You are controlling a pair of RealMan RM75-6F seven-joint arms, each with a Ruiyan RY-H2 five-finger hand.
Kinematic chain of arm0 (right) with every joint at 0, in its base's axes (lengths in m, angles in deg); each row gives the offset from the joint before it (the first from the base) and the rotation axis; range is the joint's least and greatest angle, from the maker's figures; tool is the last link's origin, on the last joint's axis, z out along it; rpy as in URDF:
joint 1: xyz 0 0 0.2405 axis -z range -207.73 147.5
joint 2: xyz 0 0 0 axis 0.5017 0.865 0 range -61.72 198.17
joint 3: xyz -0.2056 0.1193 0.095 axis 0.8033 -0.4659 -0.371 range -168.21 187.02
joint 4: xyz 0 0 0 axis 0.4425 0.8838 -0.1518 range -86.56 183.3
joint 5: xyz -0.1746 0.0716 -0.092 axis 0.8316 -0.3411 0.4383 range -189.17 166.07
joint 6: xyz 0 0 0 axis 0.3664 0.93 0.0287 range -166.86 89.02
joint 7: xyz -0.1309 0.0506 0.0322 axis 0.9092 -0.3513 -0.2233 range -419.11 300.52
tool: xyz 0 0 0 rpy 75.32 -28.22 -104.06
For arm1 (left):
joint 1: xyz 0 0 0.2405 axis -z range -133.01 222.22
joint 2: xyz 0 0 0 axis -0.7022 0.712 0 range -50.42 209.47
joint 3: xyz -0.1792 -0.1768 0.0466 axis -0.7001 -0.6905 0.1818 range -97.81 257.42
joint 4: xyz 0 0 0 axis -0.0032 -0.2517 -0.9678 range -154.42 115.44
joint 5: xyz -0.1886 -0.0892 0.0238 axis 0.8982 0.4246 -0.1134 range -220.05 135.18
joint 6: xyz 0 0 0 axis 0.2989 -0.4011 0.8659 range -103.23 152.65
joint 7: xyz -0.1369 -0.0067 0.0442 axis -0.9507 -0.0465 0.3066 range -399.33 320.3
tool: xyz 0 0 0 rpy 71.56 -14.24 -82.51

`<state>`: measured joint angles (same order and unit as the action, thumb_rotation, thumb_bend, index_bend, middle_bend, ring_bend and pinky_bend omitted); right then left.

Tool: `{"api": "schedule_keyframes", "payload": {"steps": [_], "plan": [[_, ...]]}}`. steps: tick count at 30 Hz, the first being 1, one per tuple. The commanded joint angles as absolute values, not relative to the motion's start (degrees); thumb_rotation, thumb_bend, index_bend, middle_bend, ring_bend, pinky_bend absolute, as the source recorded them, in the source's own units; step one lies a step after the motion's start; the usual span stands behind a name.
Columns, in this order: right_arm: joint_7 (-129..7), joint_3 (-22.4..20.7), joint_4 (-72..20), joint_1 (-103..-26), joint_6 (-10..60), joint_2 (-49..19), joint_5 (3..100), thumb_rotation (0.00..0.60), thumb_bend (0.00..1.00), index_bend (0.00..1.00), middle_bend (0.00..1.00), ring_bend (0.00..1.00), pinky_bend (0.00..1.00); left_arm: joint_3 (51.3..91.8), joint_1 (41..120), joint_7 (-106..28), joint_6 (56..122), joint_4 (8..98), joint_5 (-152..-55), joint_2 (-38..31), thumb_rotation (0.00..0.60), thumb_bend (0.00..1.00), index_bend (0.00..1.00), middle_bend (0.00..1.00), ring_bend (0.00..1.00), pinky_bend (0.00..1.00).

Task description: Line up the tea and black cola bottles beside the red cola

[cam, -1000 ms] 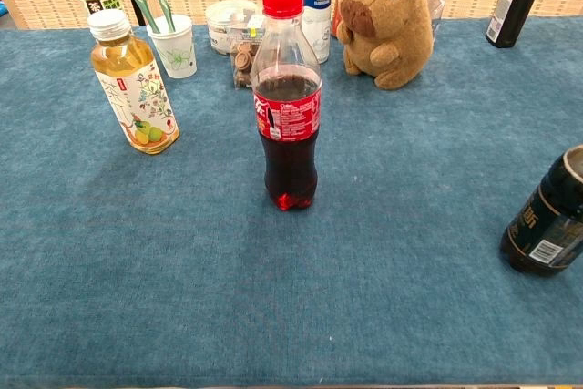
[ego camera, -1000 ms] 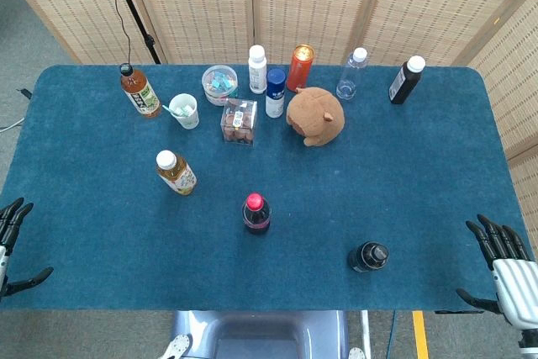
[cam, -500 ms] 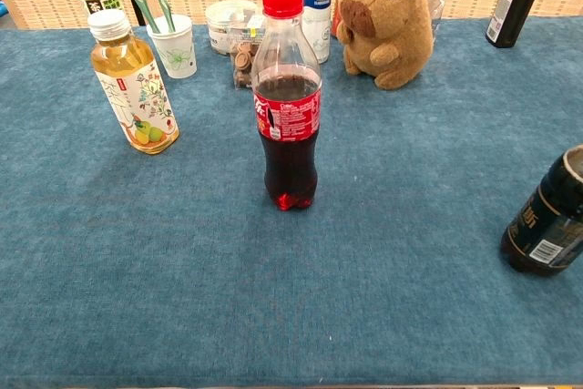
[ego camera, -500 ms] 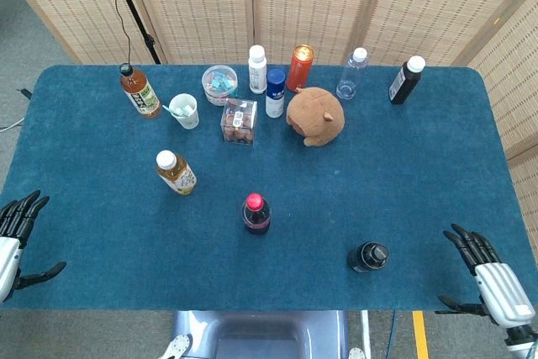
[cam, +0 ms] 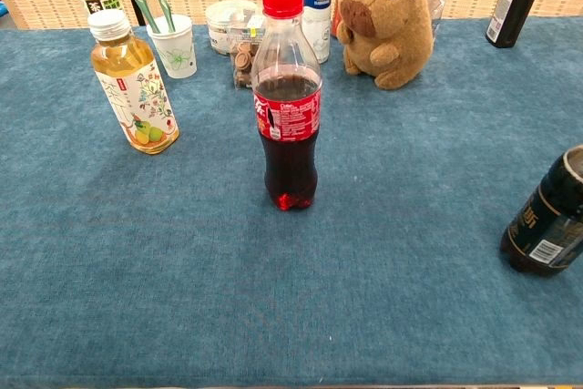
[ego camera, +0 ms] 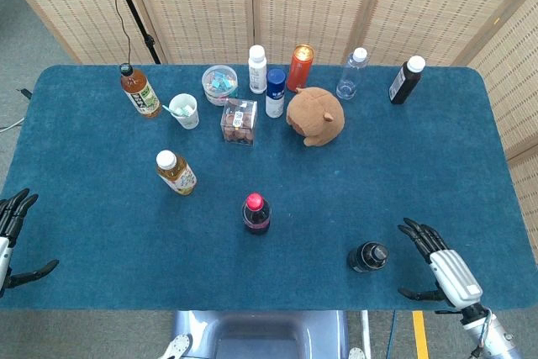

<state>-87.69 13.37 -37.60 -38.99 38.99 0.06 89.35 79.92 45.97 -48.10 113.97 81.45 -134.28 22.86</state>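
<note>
My right hand (ego camera: 443, 264) hangs low at the lower right of the head view, fingers spread and holding nothing, just beside the black cola bottle (ego camera: 368, 256), which stands upright near the bottom edge of the blue surface (ego camera: 403, 174). My left hand (ego camera: 12, 237) sits at the far lower left, also spread and empty, well apart from the tea bottle (ego camera: 176, 172), which stands left of and a little above the red cola bottle (ego camera: 255, 213) at the middle. The risk I see is in the approach: the black cola is close to the surface's near edge, and a sideways nudge from my fingers before they wrap around it could tip it or push it off. The tea bottle looks tall and narrow, so a high or glancing grip could topple it too. My left hand is partly cut off by the frame edge, so I cannot judge its thumb well. In the chest view neither hand shows, and the black cola is cropped at the right border with its cap out of frame.
</note>
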Motion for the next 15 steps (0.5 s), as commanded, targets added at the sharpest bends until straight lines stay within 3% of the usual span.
{"api": "schedule_keyframes", "payload": {"steps": [1, 6, 10, 15], "plan": [[-88.94, 13.69, -37.74, -40.21, 37.53, -0.78, 89.20, 0.600, 0.00, 0.00, 0.00, 0.00, 0.00, 79.90, 46.03, -48.63, 113.87, 81.26, -134.13, 23.02, 0.600, 0.03, 0.00, 0.00, 0.00, 0.00], [-92.10, 13.29, -37.64, -42.36, 35.81, -3.84, 88.82, 0.600, 0.00, 0.00, 0.00, 0.00, 0.01, 79.77, 45.98, -49.12, 113.99, 81.13, -133.71, 23.07, 0.600, 0.03, 0.00, 0.00, 0.00, 0.00], [-90.84, 12.00, -35.69, -42.90, 36.13, -7.41, 87.34, 0.600, 0.00, 0.00, 0.00, 0.01, 0.12, 79.71, 45.98, -49.29, 113.93, 81.09, -133.39, 23.04, 0.600, 0.03, 0.00, 0.00, 0.00, 0.00], [-89.38, 11.73, -34.15, -43.52, 35.03, -10.08, 85.65, 0.600, 0.00, 0.01, 0.06, 0.20, 0.28, 79.60, 46.03, -49.34, 113.83, 81.22, -133.08, 23.09, 0.600, 0.03, 0.00, 0.00, 0.00, 0.00]]}}
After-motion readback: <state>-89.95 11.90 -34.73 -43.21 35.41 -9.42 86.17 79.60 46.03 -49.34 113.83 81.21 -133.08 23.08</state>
